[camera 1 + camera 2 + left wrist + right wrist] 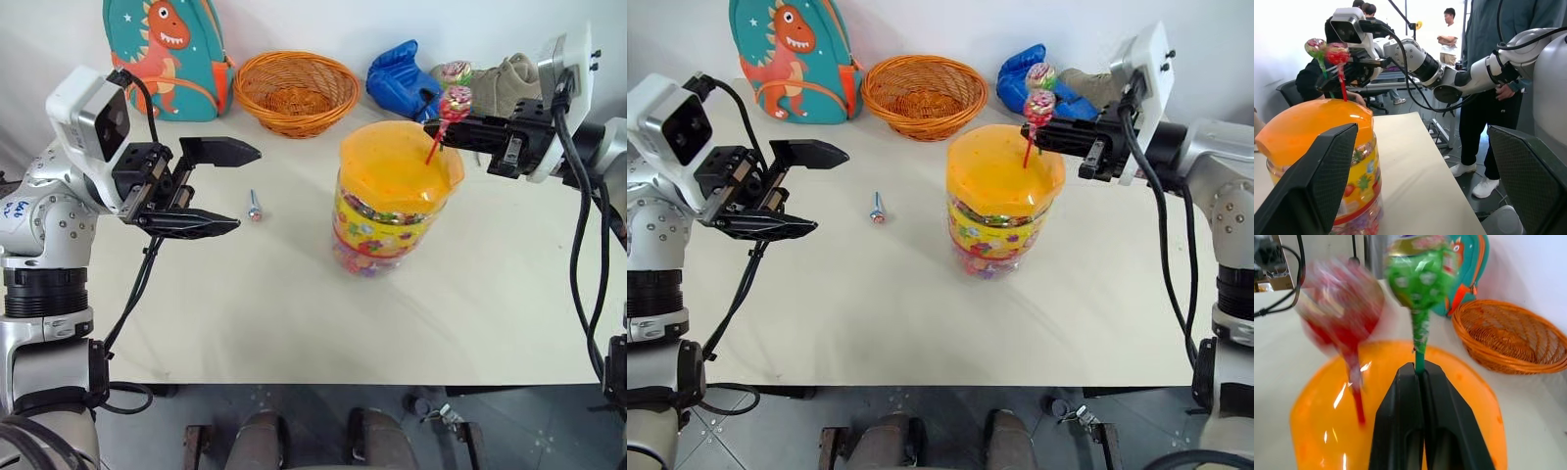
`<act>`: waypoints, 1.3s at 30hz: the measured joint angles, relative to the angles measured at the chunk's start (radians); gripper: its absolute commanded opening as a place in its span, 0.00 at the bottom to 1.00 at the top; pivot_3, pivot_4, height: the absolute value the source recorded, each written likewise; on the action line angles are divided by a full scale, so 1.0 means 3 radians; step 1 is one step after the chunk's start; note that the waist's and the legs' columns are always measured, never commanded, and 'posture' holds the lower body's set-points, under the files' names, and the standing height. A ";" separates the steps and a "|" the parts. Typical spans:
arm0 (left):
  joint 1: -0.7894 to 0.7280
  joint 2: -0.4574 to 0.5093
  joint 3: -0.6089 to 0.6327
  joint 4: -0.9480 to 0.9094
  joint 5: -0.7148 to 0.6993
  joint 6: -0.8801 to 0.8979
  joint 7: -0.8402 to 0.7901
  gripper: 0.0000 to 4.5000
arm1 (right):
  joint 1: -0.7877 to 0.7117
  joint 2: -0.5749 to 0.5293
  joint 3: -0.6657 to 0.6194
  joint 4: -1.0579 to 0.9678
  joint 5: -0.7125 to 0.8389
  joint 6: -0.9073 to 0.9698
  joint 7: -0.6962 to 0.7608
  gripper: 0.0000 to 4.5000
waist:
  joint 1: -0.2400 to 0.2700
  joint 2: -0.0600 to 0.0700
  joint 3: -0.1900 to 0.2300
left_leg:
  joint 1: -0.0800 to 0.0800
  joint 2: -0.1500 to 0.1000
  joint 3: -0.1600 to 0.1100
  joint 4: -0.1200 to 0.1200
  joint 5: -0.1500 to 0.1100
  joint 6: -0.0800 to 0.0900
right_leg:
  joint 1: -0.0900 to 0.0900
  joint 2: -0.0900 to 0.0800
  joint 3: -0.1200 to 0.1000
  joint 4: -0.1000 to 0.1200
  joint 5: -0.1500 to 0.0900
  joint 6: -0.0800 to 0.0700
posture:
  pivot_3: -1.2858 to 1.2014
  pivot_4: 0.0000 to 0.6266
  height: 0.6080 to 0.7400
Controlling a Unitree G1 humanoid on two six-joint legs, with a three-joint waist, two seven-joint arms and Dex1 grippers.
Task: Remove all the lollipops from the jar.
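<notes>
Black fingers of the right gripper (1420, 377) are clamped on the green stick of a lollipop (1418, 276) over the jar (392, 196); just beside it a red-stick lollipop (455, 102) stands in the orange lid (1004, 166); the left gripper (211, 186) hovers wide apart, well off from the jar, with a third lollipop (254, 207) lying on the worktop (294, 313) just beyond its fingertips.

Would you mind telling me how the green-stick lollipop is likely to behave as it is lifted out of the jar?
The green-stick lollipop is pinched on its thin stick by the shut right end effector, so its top-heavy head may swing. It looks light. The stick seems stiff, though it could slip between the fingers. The jar appears full, so it probably won't tip.
</notes>
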 measured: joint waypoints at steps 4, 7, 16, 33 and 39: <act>0.0000 -0.0014 -0.0003 0.0000 0.0005 0.0027 0.0002 1.00 | -0.0073 0.0019 -0.0045 -0.0001 0.0004 0.0048 -0.0046 0.01 | -0.0001 0.0000 0.0000 | 0.0000 0.0000 0.0000 0.0000 0.0000 0.0000 | 0.0000 0.0000 0.0000 0.0000 0.0000 0.0000 | 0.52 0.24 1.00; 0.0000 -0.0031 -0.0015 0.0001 0.0025 0.0039 0.0003 1.00 | -0.0129 0.0021 -0.0124 -0.0005 0.0005 0.0092 -0.0096 0.01 | 0.0000 0.0000 0.0000 | 0.0000 0.0000 0.0000 0.0000 0.0000 0.0000 | 0.0000 0.0000 0.0000 0.0000 0.0000 0.0000 | 0.52 0.24 1.00; 0.0219 -0.0108 -0.0015 -0.0061 0.0042 0.0078 0.0016 1.00 | 0.0354 -0.0398 -0.0722 -0.0203 0.0011 0.0407 -0.0329 0.01 | 0.0036 0.0000 0.0000 | -0.0001 -0.0001 0.0000 -0.0003 -0.0001 0.0001 | 0.0000 -0.0001 -0.0001 -0.0002 0.0000 0.0000 | 0.52 0.24 1.00; 0.0630 -0.0103 -0.0245 -0.0287 0.0389 -0.0062 0.0114 1.00 | 0.2873 0.0177 -0.1293 -0.1256 -0.0330 0.1023 -0.1208 0.01 | 0.0020 0.0006 0.0002 | 0.0010 -0.0001 0.0010 -0.0010 0.0000 0.0000 | 0.0000 0.0001 0.0013 -0.0002 0.0001 0.0002 | 0.52 0.24 1.00; 0.0776 -0.0043 -0.0184 -0.0401 0.0427 -0.0088 0.0225 1.00 | 0.2835 0.0289 -0.1092 -0.1132 -0.0406 0.1036 -0.1355 0.11 | 0.0028 0.0006 0.0002 | 0.0009 -0.0002 0.0010 -0.0010 0.0000 0.0000 | 0.0000 0.0000 0.0013 -0.0003 0.0001 0.0002 | 0.52 0.24 1.00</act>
